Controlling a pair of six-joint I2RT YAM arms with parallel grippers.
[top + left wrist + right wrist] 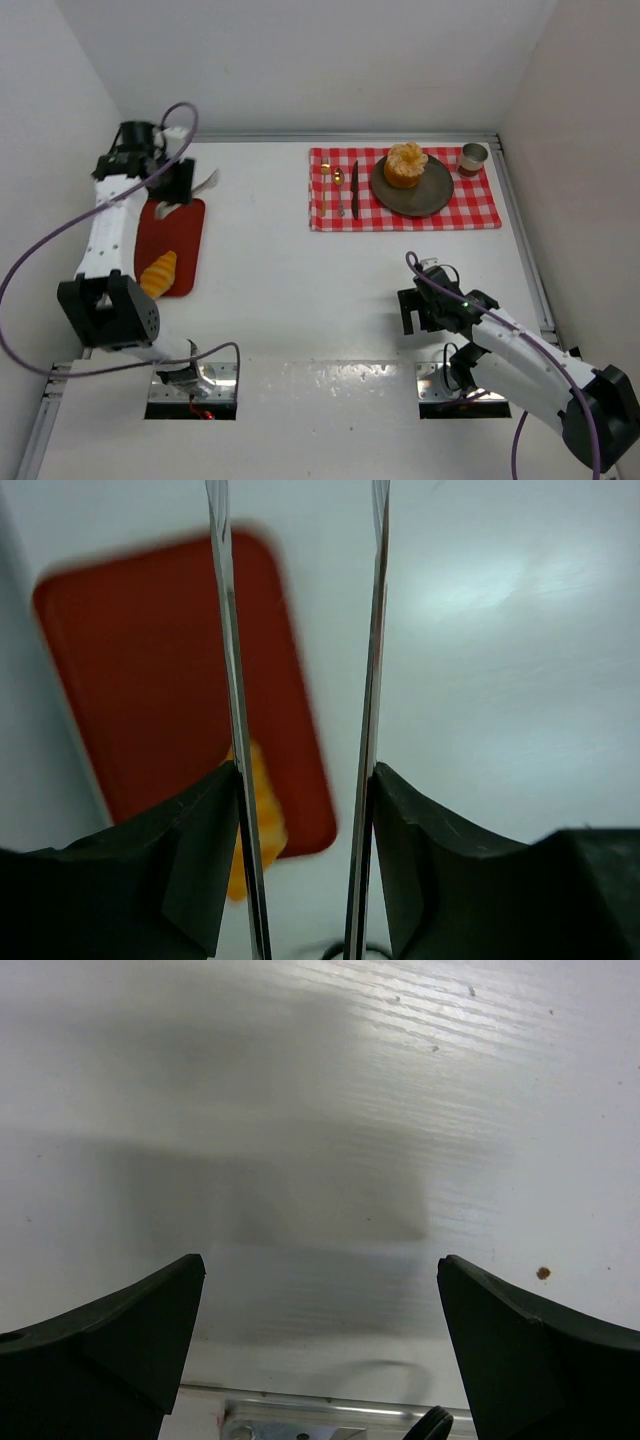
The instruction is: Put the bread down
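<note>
The bread is two pieces. A round, ridged bun [405,165] sits on a grey plate [437,195] at the back right. An orange croissant [158,274] [264,815] lies at the near end of a red tray [186,228] [150,660] on the left. My left gripper [178,190] [305,770] hovers over the tray's far end, shut on metal tongs [206,182] [226,630]; the two blades run forward inside its fingers, apart from each other, with nothing between them. The tongs are well above the croissant. My right gripper [420,310] [320,1265] is open over bare table.
A red checked cloth [480,212] lies under the plate, with a dark knife [354,188], gold cutlery [338,182] and a small cup [473,158] on it. White walls close in the table on the left, back and right.
</note>
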